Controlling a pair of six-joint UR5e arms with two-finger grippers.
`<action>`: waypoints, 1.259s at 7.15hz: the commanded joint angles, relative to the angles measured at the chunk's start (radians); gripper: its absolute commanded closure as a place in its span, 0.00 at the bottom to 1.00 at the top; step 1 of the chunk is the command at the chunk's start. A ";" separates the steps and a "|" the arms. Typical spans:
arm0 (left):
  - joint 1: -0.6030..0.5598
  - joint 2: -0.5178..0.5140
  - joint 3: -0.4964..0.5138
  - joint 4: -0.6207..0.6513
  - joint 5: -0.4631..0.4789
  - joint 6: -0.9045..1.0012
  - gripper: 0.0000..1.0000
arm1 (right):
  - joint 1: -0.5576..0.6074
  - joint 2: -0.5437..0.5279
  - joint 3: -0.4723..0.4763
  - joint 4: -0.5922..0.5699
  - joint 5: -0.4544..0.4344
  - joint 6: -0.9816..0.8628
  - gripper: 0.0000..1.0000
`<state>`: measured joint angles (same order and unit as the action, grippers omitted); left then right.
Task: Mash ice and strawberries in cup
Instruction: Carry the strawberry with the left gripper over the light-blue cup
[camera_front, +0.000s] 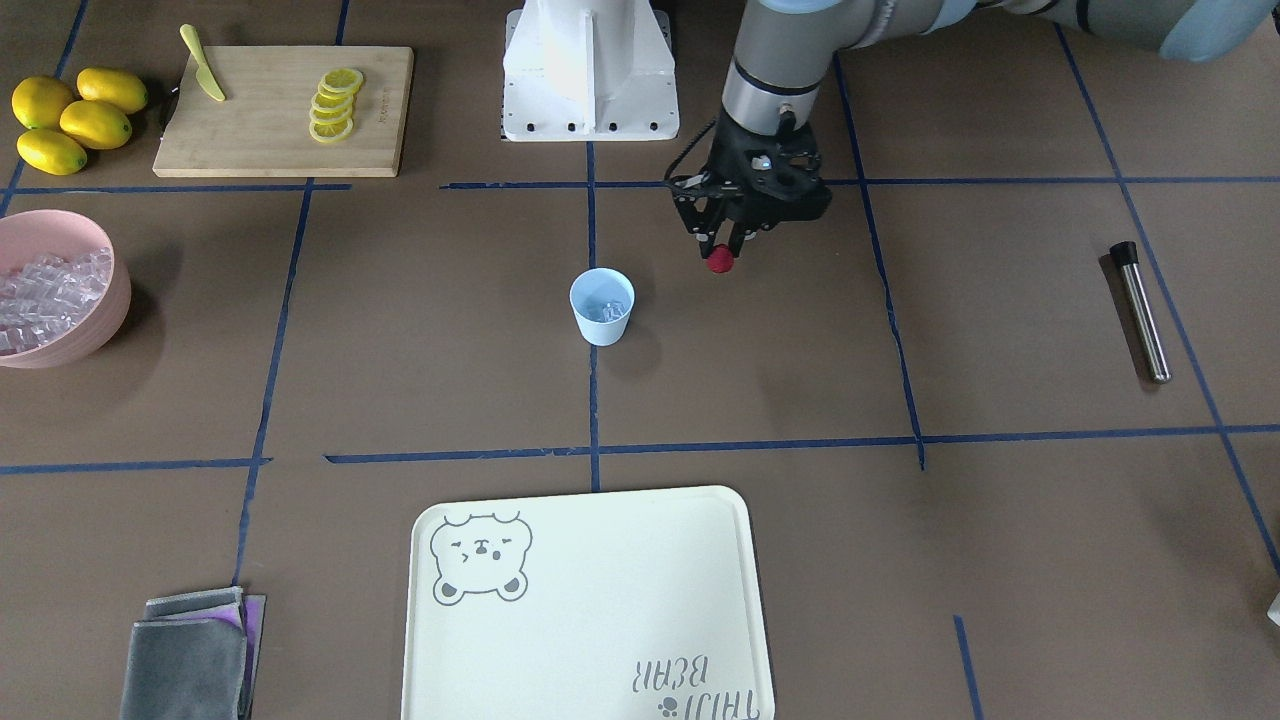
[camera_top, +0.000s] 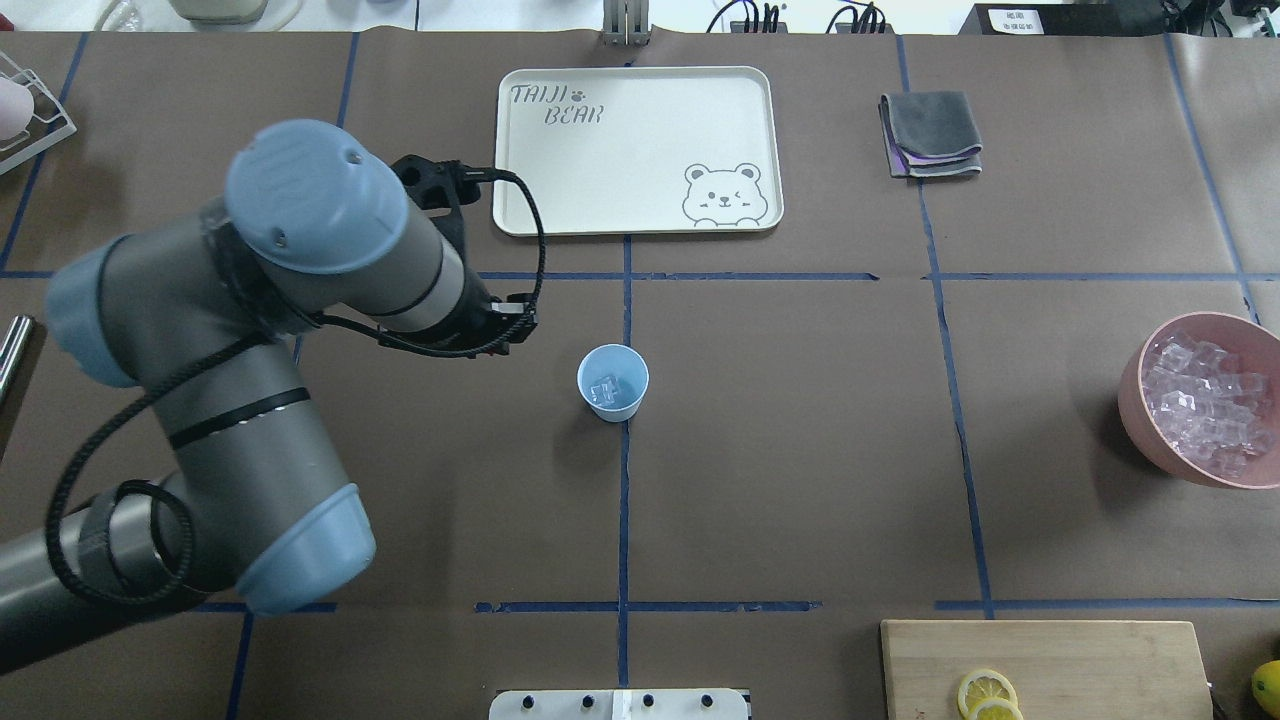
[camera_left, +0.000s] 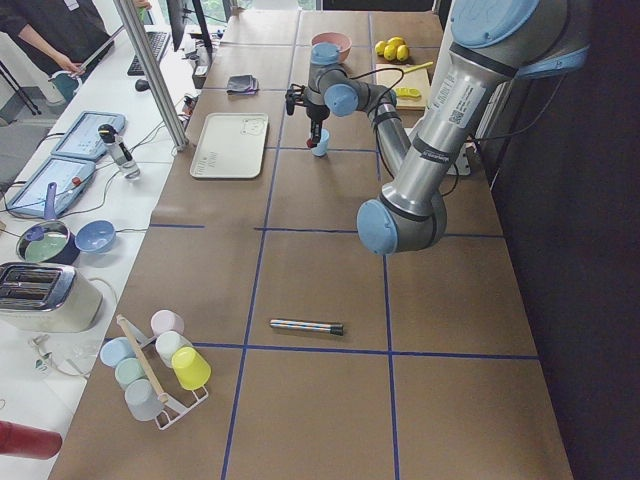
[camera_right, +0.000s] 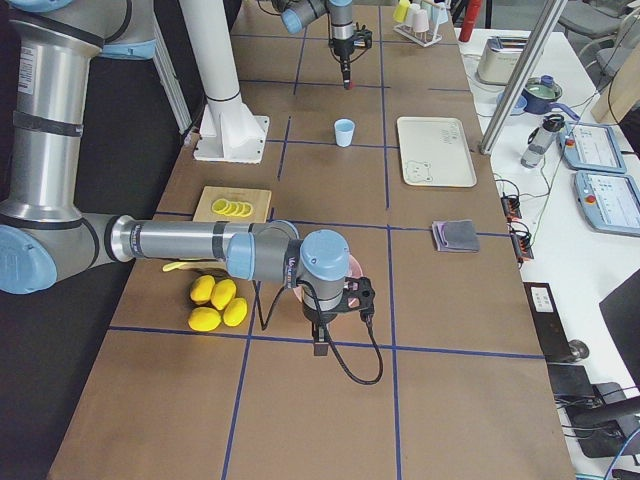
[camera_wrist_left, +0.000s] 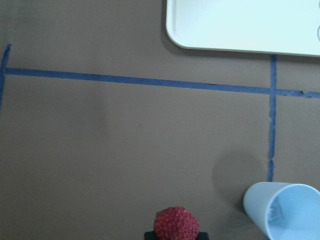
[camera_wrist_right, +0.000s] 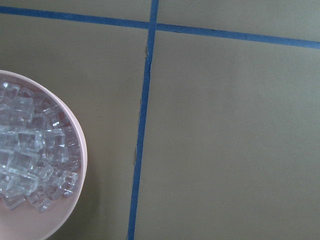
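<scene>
Pinching a small round bright-red strawberry (camera_front: 720, 262) between its black fingertips, the left gripper (camera_front: 722, 250) hung just right of centre in the front-facing view, over the brown paper-covered table (camera_front: 800, 400). The small pale-blue tapered plastic cup (camera_front: 602, 306) stood upright at the centre of that frame, down and left of the berry, near it but not beneath it. A few clear glassy ice cubes (camera_front: 604, 300) lay inside the cup. In the left wrist view the strawberry sat at the bottom centre edge, the cup's rim at the lower right corner and a pale rounded plastic tray (camera_wrist_left: 240, 25) at the upper right. The large round pink bowl (camera_front: 120, 305) heaped with more ice stood at the left edge of the front-facing frame. The right gripper (camera_right: 320, 343) showed only in the right side view, low in the frame beside that bowl; whether its fingers were spread or pressed together could not be told.
</scene>
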<state>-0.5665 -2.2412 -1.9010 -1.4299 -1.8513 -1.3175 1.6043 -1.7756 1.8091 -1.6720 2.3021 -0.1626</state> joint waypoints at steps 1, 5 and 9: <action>0.063 -0.125 0.130 0.002 0.082 -0.084 1.00 | -0.001 0.001 -0.001 -0.002 0.000 0.002 0.00; 0.094 -0.190 0.235 -0.010 0.099 -0.091 0.92 | -0.001 -0.001 -0.002 -0.002 0.000 0.000 0.00; 0.109 -0.178 0.218 -0.004 0.092 -0.054 0.00 | -0.001 -0.001 -0.007 -0.002 0.000 0.002 0.00</action>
<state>-0.4559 -2.4259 -1.6715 -1.4398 -1.7559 -1.3898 1.6030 -1.7763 1.8031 -1.6736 2.3015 -0.1616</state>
